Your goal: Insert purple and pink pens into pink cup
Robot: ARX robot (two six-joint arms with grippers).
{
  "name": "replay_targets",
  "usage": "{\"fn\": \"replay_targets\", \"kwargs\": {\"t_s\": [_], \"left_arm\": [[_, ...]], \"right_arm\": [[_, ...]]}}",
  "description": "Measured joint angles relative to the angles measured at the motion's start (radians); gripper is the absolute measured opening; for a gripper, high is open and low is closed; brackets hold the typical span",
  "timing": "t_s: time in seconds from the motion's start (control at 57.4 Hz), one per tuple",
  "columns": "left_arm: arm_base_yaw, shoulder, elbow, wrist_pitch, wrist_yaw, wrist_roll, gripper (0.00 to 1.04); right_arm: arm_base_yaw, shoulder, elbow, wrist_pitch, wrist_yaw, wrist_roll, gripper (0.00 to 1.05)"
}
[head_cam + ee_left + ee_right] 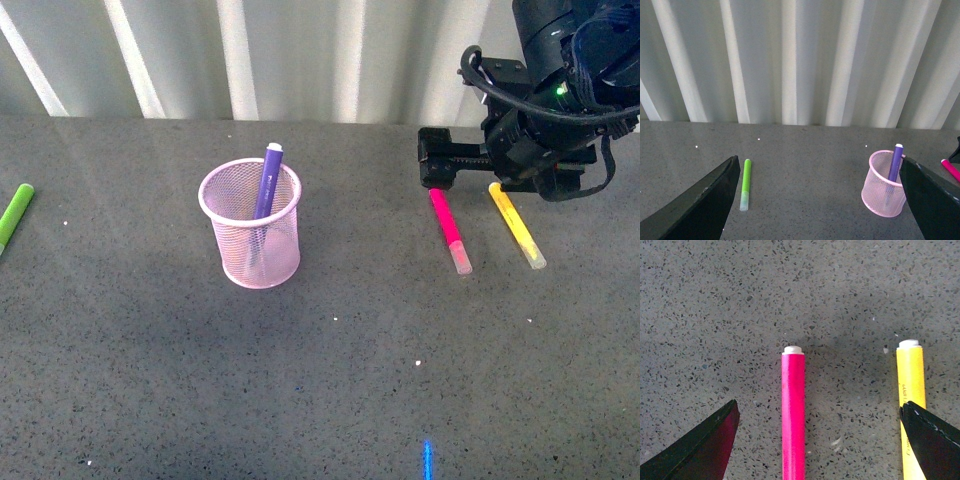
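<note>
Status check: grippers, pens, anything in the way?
Left gripper open, empty. Right gripper open, jaws straddling pink pen. Purple pen already in pink cup. Yellow marker lies close, by one jaw.

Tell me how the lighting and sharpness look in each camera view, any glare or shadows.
Front view: soft, even light, hardly any shadow by the pink cup, a blue glint on the table near the bottom edge. Left wrist view: sharp, bright striped backdrop, fingers nearly black. Right wrist view: the pink pen is crisp, a soft shadow beyond its end.
</note>
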Motion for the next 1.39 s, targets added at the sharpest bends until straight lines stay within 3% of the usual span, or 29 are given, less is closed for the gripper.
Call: {"fn": "replay_targets", "kwargs": {"t_s": [1.097,1.393], "left_arm": [[0.0,0.0,0.0,0.0,0.0,0.0,0.98],[0.0,0.0,0.0,0.0,0.0,0.0,0.98]], "right_arm": [[0.028,0.155,0.175,-0.08,-0.042,0.011,0.98],[0.032,0.161,0.179,-0.089,-0.052,0.005,0.6]]}}
